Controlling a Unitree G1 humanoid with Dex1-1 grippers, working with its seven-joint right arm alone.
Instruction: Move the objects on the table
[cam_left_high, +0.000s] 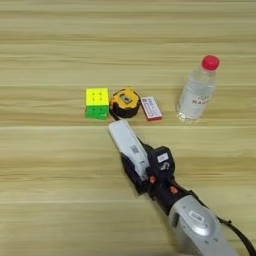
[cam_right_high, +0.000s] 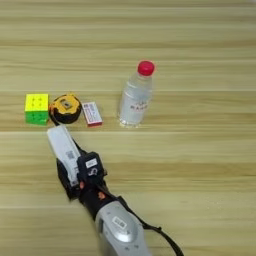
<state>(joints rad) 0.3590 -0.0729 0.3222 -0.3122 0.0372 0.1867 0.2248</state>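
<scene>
Gripping the white flat device (cam_left_high: 128, 144) between its black fingers, the pincer (cam_left_high: 141, 169) in the left eye view has the puzzle cube (cam_left_high: 97, 103), tape measure (cam_left_high: 124, 103) and small red-white box (cam_left_high: 151, 108) just beyond it on the bench (cam_left_high: 50, 175). Seen from the right eye view, the red-capped bottle (cam_right_high: 135, 95) stands upright farther off, beyond the pincer and to its right.

Table (cam_left_high: 50, 165): light-brown wood, lengthwise grain stripes. Puzzle cube (cam_left_high: 97, 103): yellow top face, green front face. Tape measure (cam_left_high: 124, 103): yellow and black. Small box (cam_left_high: 151, 108): red and white. Bottle (cam_left_high: 197, 92): clear, red cap, red label print. Flat device (cam_left_high: 129, 142): white. Right gripper (cam_left_high: 142, 172): black fingers, silver forearm
</scene>
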